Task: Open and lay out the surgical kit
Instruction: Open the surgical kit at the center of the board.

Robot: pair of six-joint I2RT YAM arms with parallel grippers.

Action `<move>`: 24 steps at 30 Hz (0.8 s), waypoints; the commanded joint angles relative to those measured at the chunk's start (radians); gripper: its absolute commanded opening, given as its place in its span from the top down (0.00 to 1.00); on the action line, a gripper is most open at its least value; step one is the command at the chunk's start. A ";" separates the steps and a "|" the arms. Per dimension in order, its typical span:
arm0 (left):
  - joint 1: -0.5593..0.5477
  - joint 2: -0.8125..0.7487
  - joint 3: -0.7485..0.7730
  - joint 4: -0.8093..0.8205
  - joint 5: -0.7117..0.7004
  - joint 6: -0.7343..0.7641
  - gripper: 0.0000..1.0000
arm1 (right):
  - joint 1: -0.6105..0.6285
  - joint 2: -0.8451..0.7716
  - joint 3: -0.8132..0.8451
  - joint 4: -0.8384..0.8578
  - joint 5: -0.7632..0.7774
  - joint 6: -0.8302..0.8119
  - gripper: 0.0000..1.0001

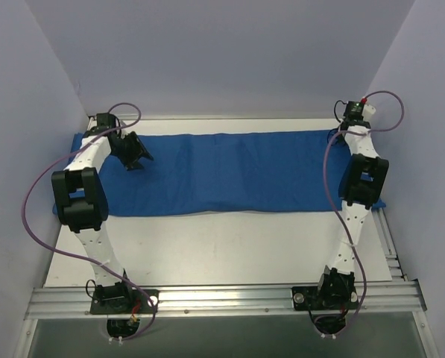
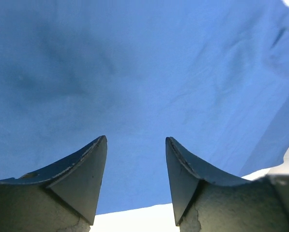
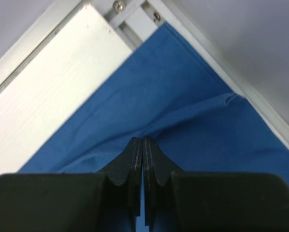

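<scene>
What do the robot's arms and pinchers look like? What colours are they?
Both are chunky white tubes with blocky black joints: the left arm and the right arm. A thin purple cable loops beside each one. The left gripper has two dark-grey, scuffed, wedge-shaped fingers. The right gripper has black ones.

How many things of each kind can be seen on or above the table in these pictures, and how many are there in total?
blue cloth: 1
grippers: 2 (left gripper, right gripper)
Total: 3
</scene>
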 commanded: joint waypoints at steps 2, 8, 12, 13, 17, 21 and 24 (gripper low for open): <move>-0.003 -0.061 0.109 -0.007 -0.014 -0.019 0.39 | -0.002 -0.245 -0.169 -0.058 -0.073 0.078 1.00; -0.006 -0.006 0.245 -0.049 0.006 -0.061 0.39 | -0.001 -0.464 -0.504 -0.049 -0.143 0.100 1.00; -0.009 0.003 0.246 -0.030 -0.007 -0.078 0.39 | -0.001 -0.599 -0.689 -0.028 -0.153 0.117 1.00; -0.009 0.014 0.252 -0.029 -0.005 -0.076 0.40 | -0.001 -0.636 -0.712 -0.044 -0.176 0.115 1.00; -0.009 0.065 0.301 -0.047 -0.004 -0.070 0.39 | 0.002 -0.725 -0.819 -0.118 -0.211 0.123 1.00; -0.017 0.098 0.332 -0.061 -0.007 -0.072 0.37 | 0.016 -0.874 -1.002 -0.247 -0.219 0.149 1.00; -0.023 0.104 0.337 -0.053 -0.017 -0.081 0.37 | 0.010 -1.010 -1.144 -0.340 -0.211 0.152 1.00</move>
